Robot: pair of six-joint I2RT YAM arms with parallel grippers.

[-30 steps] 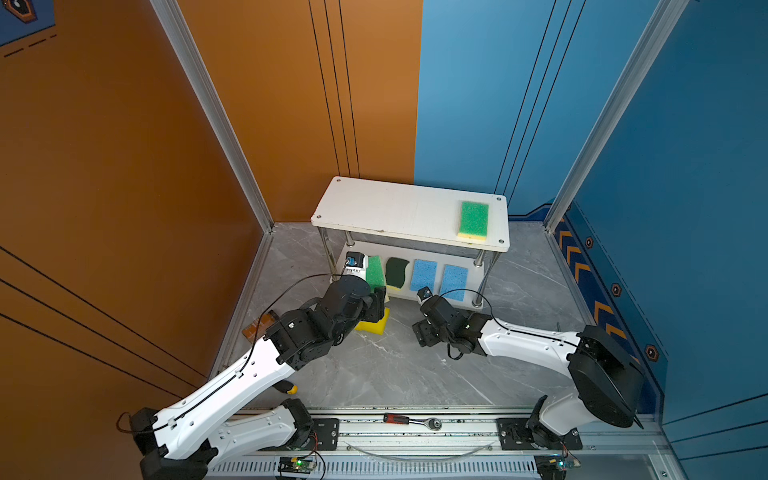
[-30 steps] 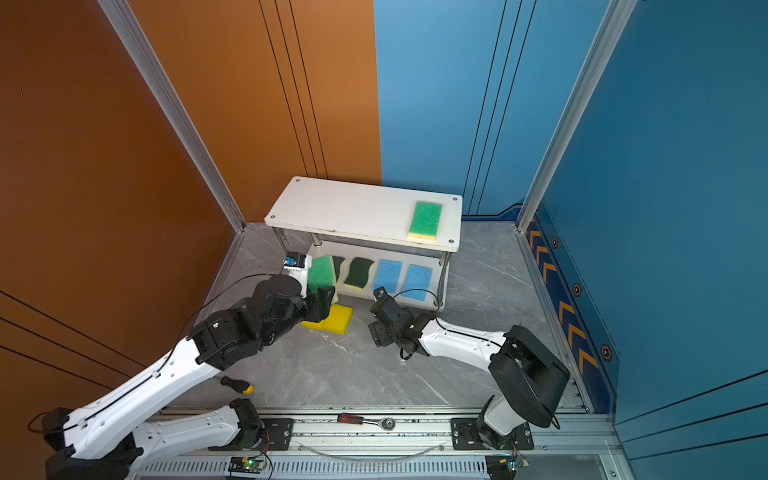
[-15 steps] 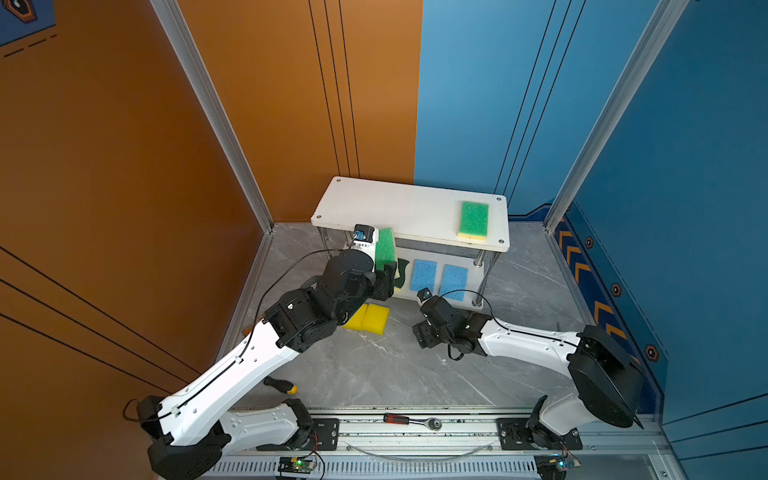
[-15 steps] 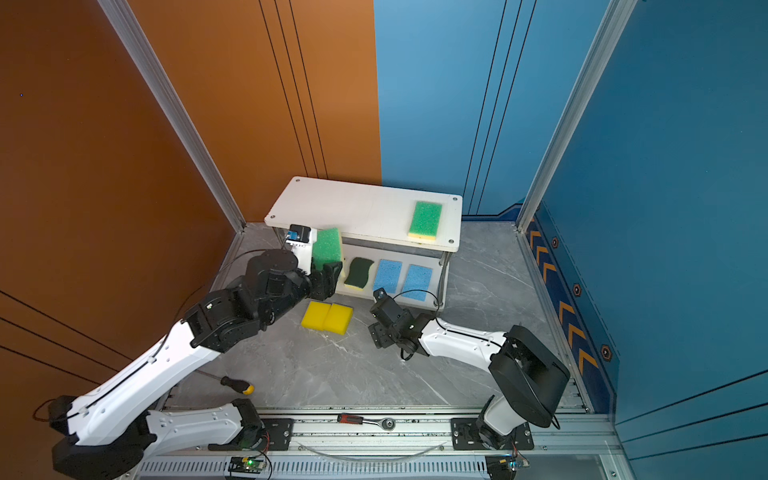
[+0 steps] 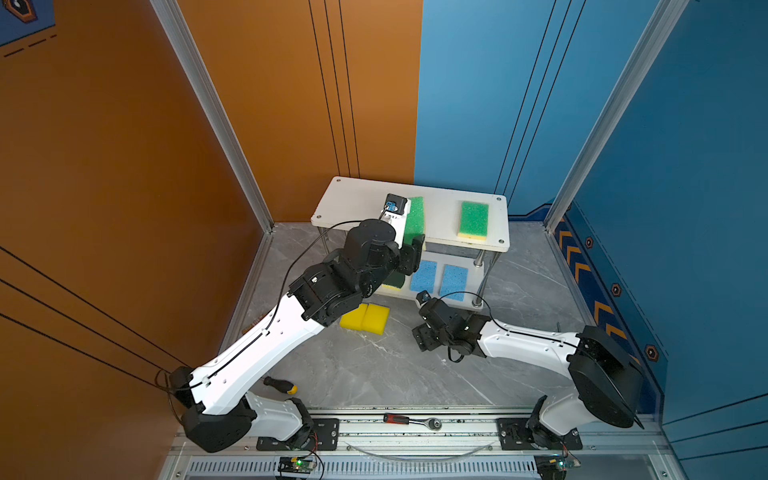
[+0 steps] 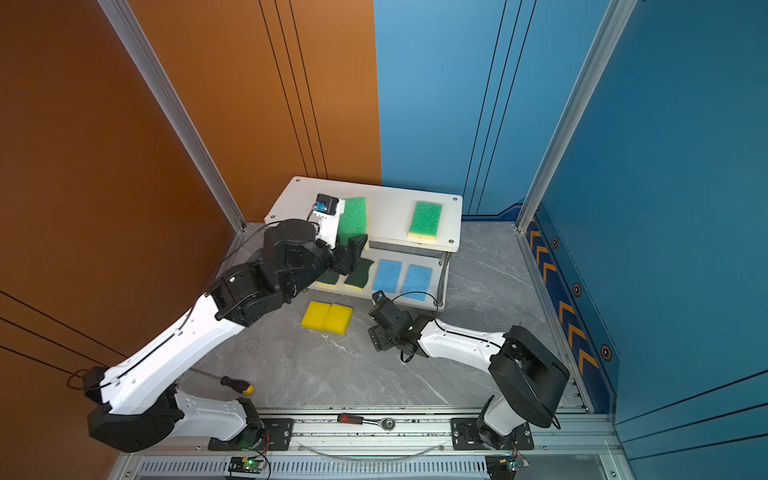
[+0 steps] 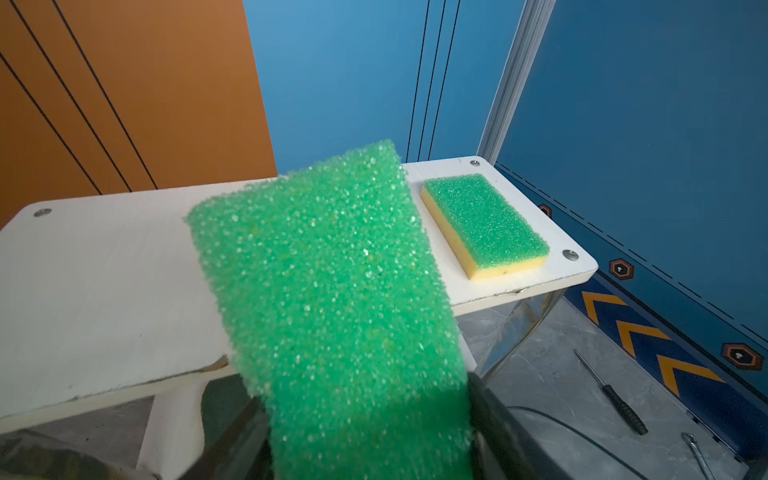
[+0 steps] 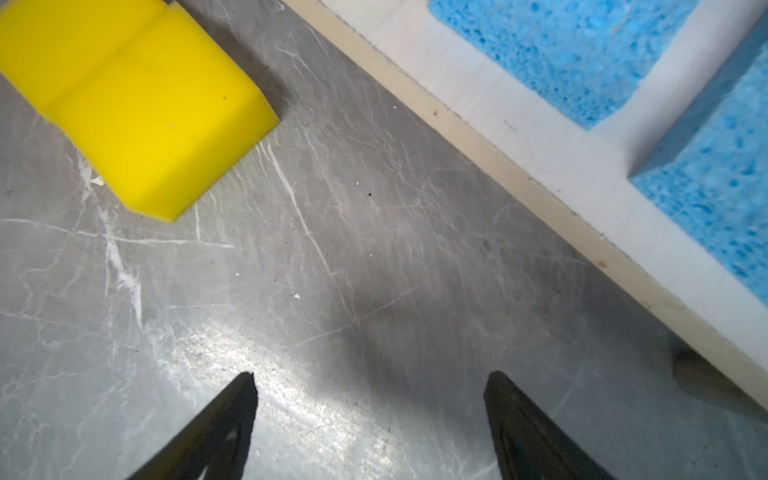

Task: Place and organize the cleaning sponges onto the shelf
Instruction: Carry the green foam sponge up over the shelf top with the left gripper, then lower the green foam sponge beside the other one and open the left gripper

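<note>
**Inspector:** Report the sponges, beginning with the one in hand.

**Assessor:** The held green sponge is clamped at its near end by the left gripper, with a jaw pressed against each long edge. It sits tilted over the middle of the top board of the shelf, green face up. I cannot tell whether its far end touches the board. The green top is coarse and open-pored, with no tears visible.

**Inspector:** And the rest?

**Assessor:** Five are shelved. The placed green sponge, its twin, lies flat at the right end of the top board, well apart from the held one. On the lower board the dark-green sponges are on the left, one partly hidden behind the arm. The blue sponges sit just beside them in the same row. Two yellow sponges lie on the floor, touching side by side, just in front of the lower board.

**Inspector:** The other arm?

**Assessor:** The right gripper is empty with its jaws spread. It hovers low over the floor between the yellow pair and the lower board's front edge.

**Inspector:** Assessment?

**Assessor:** In my judgement, roughly two-thirds complete. Outstanding are setting down the held sponge, preferably next to its twin, and shelving both yellow ones. The bare left part of the top board looks sufficient for them.
</note>
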